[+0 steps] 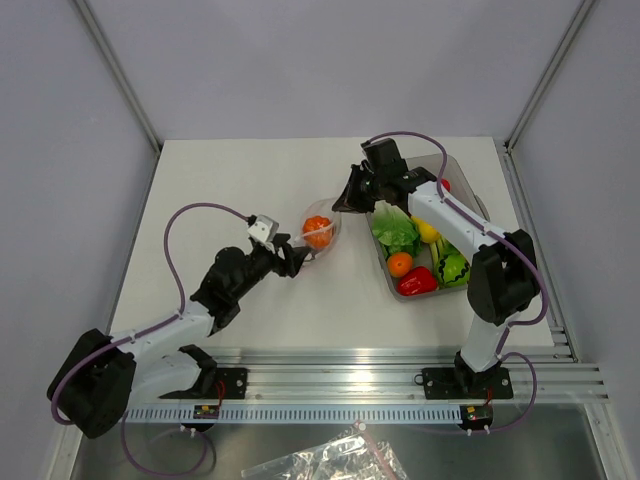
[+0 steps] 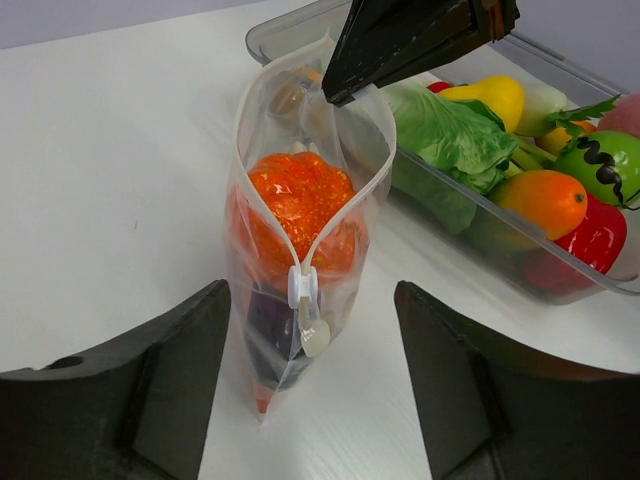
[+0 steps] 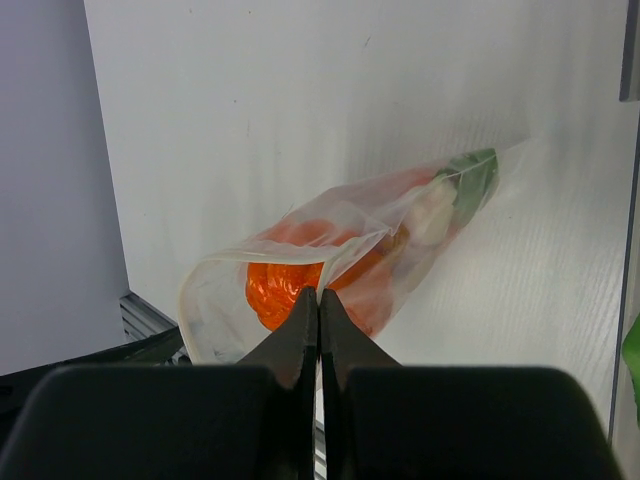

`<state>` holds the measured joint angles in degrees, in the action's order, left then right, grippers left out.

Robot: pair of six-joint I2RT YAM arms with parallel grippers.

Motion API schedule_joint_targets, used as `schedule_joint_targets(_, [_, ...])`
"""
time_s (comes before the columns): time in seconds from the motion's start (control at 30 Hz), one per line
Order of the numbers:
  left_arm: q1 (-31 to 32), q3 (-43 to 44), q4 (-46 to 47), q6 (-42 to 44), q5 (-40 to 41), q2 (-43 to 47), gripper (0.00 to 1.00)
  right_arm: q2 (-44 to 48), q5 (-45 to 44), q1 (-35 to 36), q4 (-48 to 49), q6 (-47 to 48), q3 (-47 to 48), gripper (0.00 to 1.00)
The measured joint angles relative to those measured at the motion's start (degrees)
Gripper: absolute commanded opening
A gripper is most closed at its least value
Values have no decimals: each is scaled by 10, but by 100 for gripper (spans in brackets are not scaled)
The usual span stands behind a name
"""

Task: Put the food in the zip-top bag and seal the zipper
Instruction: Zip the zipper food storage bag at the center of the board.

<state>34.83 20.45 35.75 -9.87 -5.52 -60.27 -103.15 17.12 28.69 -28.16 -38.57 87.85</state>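
Note:
The zip-top bag [image 1: 322, 232] stands on edge on the table, between the two arms. It holds the small orange piece [image 2: 300, 195], the purple eggplant [image 2: 270, 330], the long red-orange piece and a white piece, whose green top [image 3: 472, 180] shows at the far corner. The zipper's white slider [image 2: 303, 285] sits near my left gripper's end. Beyond the slider the mouth gapes open. My right gripper [image 3: 319, 292] is shut on the mouth edge at the far end; it also shows in the top view [image 1: 343, 203]. My left gripper [image 2: 312, 390] is open, its jaws on either side of the bag's near end and clear of it.
A clear tray [image 1: 455, 165] stands right of the bag. It holds green lettuce [image 1: 395, 230], a red bell pepper [image 1: 417, 282] and other toy produce. Another crumpled clear bag [image 1: 320, 460] lies below the rail at the near edge.

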Motion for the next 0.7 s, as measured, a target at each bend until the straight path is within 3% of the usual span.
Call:
schedule_joint_targets(0.3, [0, 1, 29, -13, -10, -51, 65, 0, 4, -3, 3, -5, 0, 0])
schedule_joint_targets(0.43, [0, 1, 39, -23, -12, -66, 39, 0, 6, -3, 9, -8, 0, 0])
schedule_joint_targets(0.47, [0, 1, 43, -24, -12, -67, 25, 0, 6, -3, 10, -9, 0, 0])
schedule_joint_targets(0.53, [0, 1, 48, -28, -11, -67, 15, 0, 7, -4, 12, -10, 0, 0])
schedule_joint_targets(0.57, [0, 1, 50, -27, -11, -67, 1, 0, 9, -4, 13, -10, 0, 0])
schedule_joint_targets(0.7, [0, 1, 51, -25, -5, -65, 0, 0, 11, -4, 14, -10, 0, 0])
